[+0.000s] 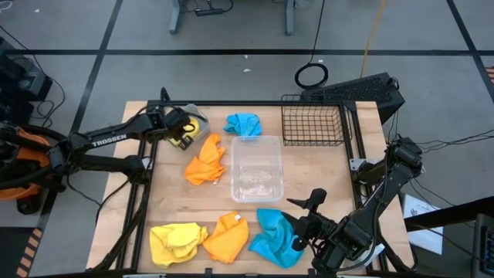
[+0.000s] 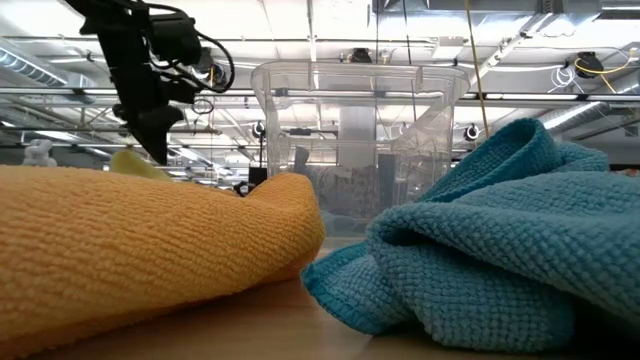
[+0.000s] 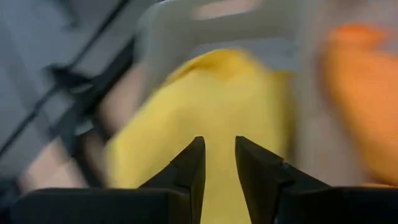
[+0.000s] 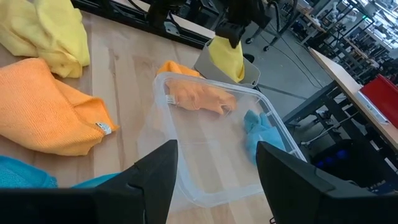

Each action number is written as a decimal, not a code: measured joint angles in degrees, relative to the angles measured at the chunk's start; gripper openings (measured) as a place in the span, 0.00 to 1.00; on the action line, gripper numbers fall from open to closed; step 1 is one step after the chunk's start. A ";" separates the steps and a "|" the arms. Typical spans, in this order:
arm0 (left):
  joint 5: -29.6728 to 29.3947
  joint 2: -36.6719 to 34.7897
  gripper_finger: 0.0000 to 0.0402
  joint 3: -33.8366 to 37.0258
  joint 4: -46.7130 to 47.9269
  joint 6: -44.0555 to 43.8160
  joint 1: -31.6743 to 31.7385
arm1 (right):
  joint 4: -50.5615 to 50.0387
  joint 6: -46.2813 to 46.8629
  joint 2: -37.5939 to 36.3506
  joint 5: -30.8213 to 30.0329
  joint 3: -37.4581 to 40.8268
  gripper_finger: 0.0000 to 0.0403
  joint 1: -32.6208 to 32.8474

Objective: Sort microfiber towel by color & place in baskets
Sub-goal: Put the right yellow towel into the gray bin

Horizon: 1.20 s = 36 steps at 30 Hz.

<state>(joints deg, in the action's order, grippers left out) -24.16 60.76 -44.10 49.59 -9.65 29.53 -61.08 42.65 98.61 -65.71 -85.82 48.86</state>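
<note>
My left gripper [image 1: 186,129] stands open over the grey bin [image 1: 194,113] at the far left, right above a yellow towel [image 4: 227,59] that sits bunched in the bin. Beside the clear tub [image 1: 257,168] lie an orange towel [image 1: 205,161] and a blue towel [image 1: 244,123]. Along the near edge lie a yellow towel [image 1: 177,242], an orange towel [image 1: 228,238] and a blue towel [image 1: 274,238]. My right gripper [image 1: 307,204] hovers open above the table, near the tub's near right corner, with nothing between its fingers. The black wire basket [image 1: 312,123] stands at the far right. My left gripper [image 3: 219,149] points steeply down at the top of the yellow towel [image 3: 217,93] in the grey bin, with yellow cloth showing through the gap between its fingers. I cannot tell whether the fingertips touch the cloth.
The clear tub [image 4: 205,198] shows nothing inside it in the high view. The table's frame rails run along its left and right edges. A large black case lies beyond the wire basket. Bare wood lies between the tub and the near row of towels.
</note>
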 joint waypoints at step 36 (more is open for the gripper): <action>-7.64 29.09 0.24 0.59 -12.57 -4.99 3.33 | 0.21 -0.07 0.00 0.00 0.00 0.52 0.00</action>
<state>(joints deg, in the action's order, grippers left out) -31.81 89.85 -43.51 37.02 -14.64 32.86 -60.87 42.58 98.61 -65.71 -85.82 48.86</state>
